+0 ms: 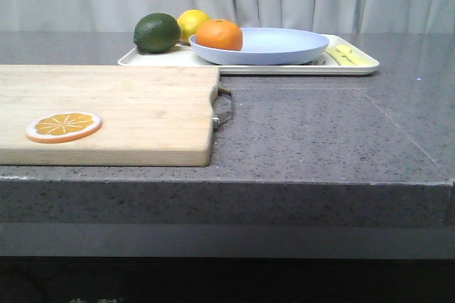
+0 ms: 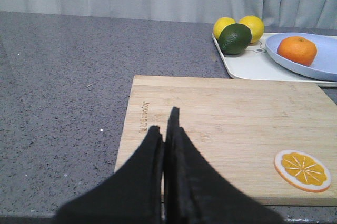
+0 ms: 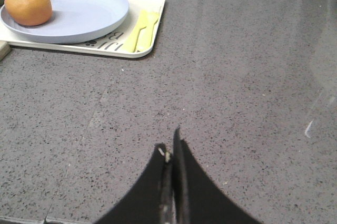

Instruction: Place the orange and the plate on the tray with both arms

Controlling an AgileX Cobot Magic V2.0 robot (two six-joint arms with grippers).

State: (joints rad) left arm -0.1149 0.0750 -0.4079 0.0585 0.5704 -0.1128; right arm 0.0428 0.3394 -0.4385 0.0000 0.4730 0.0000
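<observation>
The orange (image 1: 219, 35) rests on the pale blue plate (image 1: 277, 48), and the plate lies on the cream-white tray (image 1: 355, 65) at the back of the table. Orange (image 2: 297, 50), plate (image 2: 324, 63) and tray (image 2: 253, 65) also show in the left wrist view, and the orange (image 3: 28, 6), plate (image 3: 84, 11) and tray (image 3: 152, 21) in the right wrist view. My left gripper (image 2: 165, 124) is shut and empty above the near part of the cutting board. My right gripper (image 3: 170, 145) is shut and empty above bare countertop, well short of the tray. Neither gripper shows in the front view.
A wooden cutting board (image 1: 106, 111) with a metal handle (image 1: 223, 109) lies front left, an orange slice (image 1: 64, 126) on it. A green avocado (image 1: 156, 33) and two lemons (image 2: 251, 26) sit at the tray's left end. Yellow cutlery (image 1: 346, 55) lies at its right end.
</observation>
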